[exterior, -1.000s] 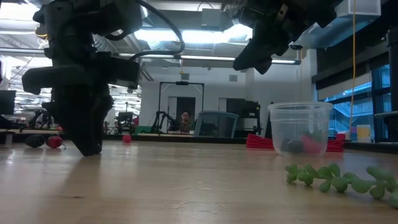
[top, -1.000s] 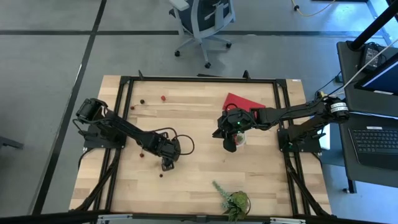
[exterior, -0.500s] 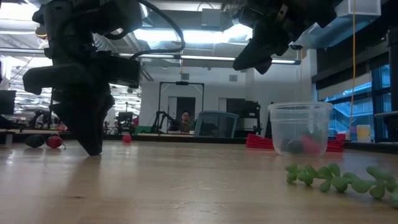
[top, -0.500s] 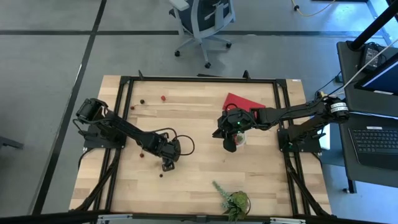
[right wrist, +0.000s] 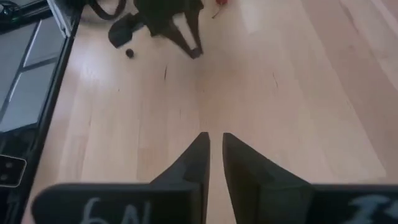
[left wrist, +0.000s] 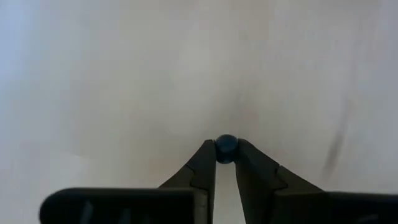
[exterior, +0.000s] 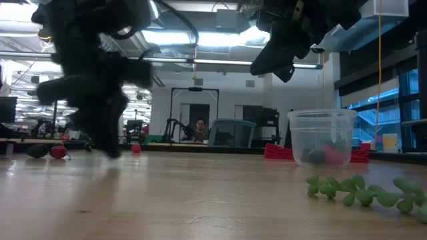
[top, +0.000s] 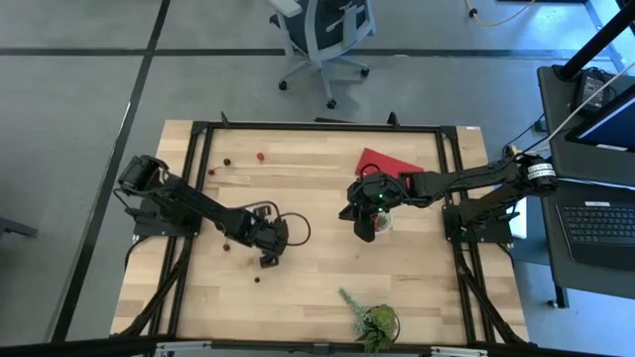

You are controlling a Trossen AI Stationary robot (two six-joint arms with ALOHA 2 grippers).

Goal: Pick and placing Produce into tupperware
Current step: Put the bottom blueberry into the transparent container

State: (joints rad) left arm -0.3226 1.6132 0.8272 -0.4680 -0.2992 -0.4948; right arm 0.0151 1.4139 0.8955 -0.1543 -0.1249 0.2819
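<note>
Pinching a dark berry (left wrist: pixel 226 148) between its fingertips, the left gripper (top: pixel 268 260) hangs over the table (top: pixel 317 288); the right gripper (top: pixel 365 232), fingers nearly together, hovers beside the tupperware (exterior: pixel 321 137).

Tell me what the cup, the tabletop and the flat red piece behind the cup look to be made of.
Cup: clear thin plastic, probably; the fruit inside shows through its wall. Tabletop: light wood, apparently smooth and matte, with plank lines and grain. Flat red piece: uniform red sheet, possibly plastic or card; the views leave that open.
</note>
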